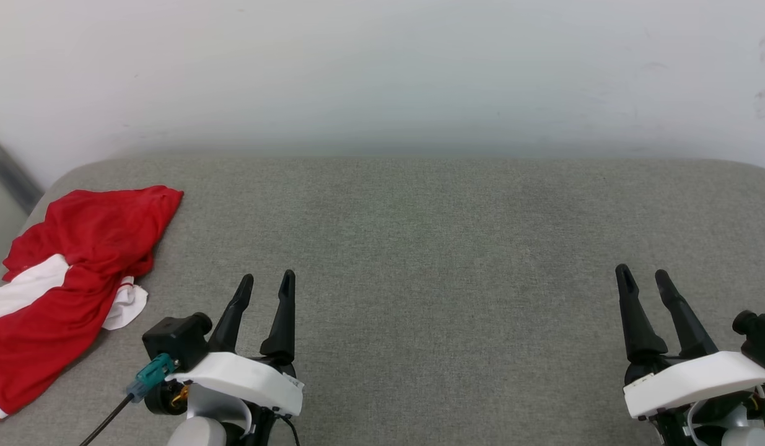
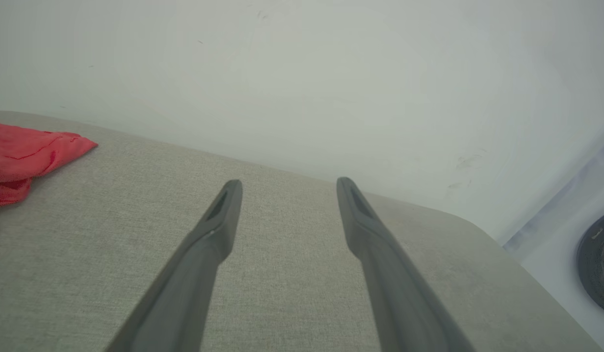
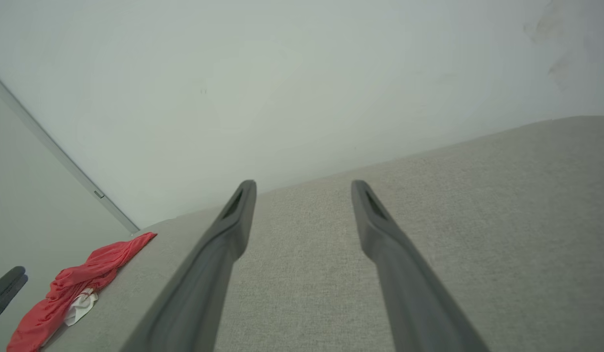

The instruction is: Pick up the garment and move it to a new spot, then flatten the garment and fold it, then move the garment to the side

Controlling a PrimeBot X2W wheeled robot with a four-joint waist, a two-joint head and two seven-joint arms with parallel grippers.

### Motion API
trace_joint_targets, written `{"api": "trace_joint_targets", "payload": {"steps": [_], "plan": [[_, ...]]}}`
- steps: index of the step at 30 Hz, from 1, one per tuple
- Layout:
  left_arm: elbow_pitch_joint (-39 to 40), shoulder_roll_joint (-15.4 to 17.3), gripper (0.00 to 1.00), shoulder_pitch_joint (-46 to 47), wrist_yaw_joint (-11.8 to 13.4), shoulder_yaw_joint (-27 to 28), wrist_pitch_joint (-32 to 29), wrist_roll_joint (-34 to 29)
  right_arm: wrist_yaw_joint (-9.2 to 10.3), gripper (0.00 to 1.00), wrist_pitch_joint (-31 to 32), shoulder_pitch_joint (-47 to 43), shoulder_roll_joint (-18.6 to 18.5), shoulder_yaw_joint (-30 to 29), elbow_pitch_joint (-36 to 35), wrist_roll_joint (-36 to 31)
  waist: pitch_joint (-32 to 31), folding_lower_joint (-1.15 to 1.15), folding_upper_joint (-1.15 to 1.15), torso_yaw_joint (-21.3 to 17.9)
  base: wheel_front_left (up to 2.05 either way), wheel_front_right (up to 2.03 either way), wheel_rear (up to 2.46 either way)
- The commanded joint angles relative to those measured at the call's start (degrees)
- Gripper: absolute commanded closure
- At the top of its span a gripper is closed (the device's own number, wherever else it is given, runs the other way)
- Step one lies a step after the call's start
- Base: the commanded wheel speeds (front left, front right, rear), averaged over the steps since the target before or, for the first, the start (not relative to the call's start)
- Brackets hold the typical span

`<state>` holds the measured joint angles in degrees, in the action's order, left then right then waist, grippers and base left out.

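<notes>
Black fingers (image 1: 284, 310), two pairs: my left gripper (image 1: 268, 277) spread wide, nothing between; my right gripper (image 1: 642, 271) likewise wide and empty. Both are held over bare weave near my edge. Grey fabric-covered surface (image 1: 419, 248): mostly bare, white wall (image 1: 382, 74) behind. Red-and-white garment (image 1: 91, 248): crumpled heap at the left end, striped hem toward the front edge, near my left gripper but apart from it. Step in hand, as I judge: the first pick-up, not yet begun. Next move calls for reaching left to the heap, pinching a thick fold, and carrying it toward the bare middle
</notes>
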<state>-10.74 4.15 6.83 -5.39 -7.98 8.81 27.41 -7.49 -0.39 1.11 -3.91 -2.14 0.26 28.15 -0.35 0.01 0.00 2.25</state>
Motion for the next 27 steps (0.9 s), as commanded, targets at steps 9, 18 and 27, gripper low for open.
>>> {"api": "trace_joint_targets", "payload": {"steps": [9,18,27], "plan": [[-0.8,0.4,0.00,1.4,0.9,-0.9,1.6,-5.7,0.00,0.00,1.1,-1.1,0.4,-0.6,-2.0,-7.2,-0.1,-0.01,0.00,0.2,0.00,0.00,0.00],[-2.4,0.6,0.00,1.7,1.4,-1.7,2.7,-10.1,0.00,0.00,1.6,-2.0,0.9,-1.5,-3.0,-12.7,-0.3,-0.01,0.00,0.4,0.00,0.00,0.00],[-3.5,0.8,0.00,2.1,1.8,-2.1,4.1,-14.9,0.00,0.00,1.5,-2.5,1.0,-1.8,-4.2,-17.8,-0.3,-0.01,0.00,0.6,0.00,0.00,0.00]]}}
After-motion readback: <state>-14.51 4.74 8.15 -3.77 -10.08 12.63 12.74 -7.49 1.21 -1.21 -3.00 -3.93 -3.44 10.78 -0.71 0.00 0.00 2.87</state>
